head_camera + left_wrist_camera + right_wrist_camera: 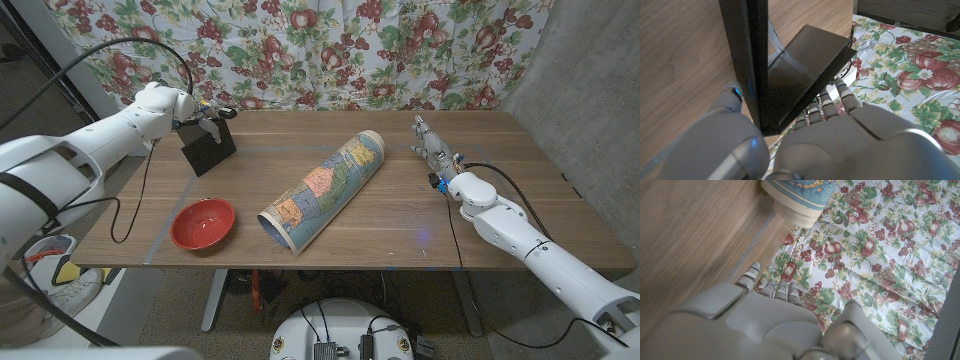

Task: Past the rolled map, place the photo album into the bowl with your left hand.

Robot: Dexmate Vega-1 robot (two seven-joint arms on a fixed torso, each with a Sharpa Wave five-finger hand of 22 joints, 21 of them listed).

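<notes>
- Left hand (pixel 205 117), upper left of frame, grips the photo album (pixel 209 148) by its top edge; album hangs tilted, lower corner at or near the surface (pixel 400 230), can't tell if touching.
- Grip: thumb one side, fingers (pixel 840 97) other side. Thin hold w/ heavy cover; slip risk in transit.
- Bowl (pixel 203 223) sits lower left, shallow; album likely overhangs rim, may tip bowl.
- Rolled map (pixel 322 189) centre frame; wide swing could set it rolling.
- Right hand (pixel 432 148) at right, fingers extended, holds nothing.
</notes>
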